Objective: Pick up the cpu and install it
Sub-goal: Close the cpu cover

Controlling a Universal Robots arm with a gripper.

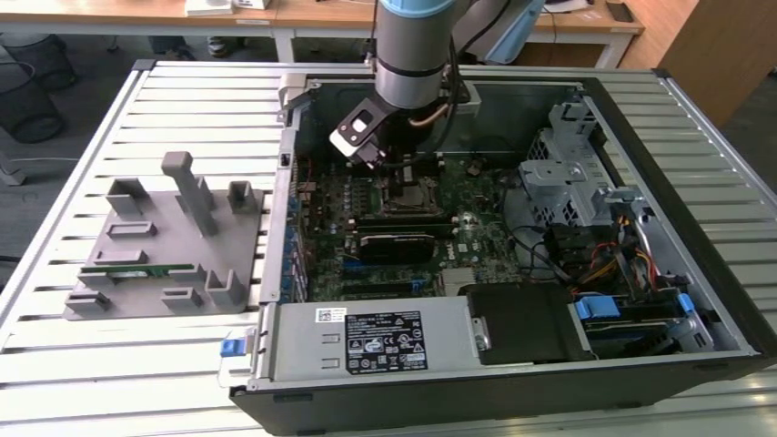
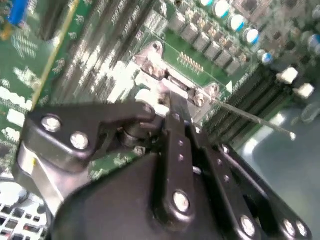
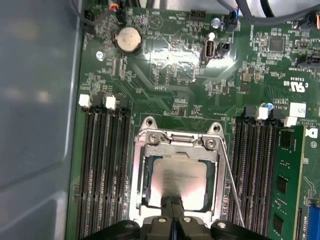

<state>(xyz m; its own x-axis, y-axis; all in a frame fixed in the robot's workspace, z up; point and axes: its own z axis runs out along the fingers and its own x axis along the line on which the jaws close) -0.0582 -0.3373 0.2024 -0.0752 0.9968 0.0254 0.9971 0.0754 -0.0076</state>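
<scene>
The black, link-armed gripper (image 3: 172, 212) was seen with its two fingertips drawn tightly together, no gap being visible between them in the first wrist view, and poised directly over the small flat square cpu with a silvery-white metal top (image 3: 178, 181). Whether the tips were pressed to the chip or just clear of it could not be judged. The cpu was found lying flat inside the square metal-framed motherboard socket (image 3: 176, 145), squarely beneath the fingertips rather than off to either side, its edges lined up with the frame. A thin steel retention lever (image 3: 231, 186) was seen raised alongside the socket, so the chip was judged to be seated but not locked down. Rows of dark memory slots (image 3: 104, 165) were seen flanking the socket on the green motherboard (image 3: 165, 70). In the exterior view, the silver and blue arm (image 1: 413, 55) was shown reaching down into the open black computer case (image 1: 680, 300), with a grey plastic parts fixture (image 1: 158, 246) standing well apart at the exterior view's left.
</scene>
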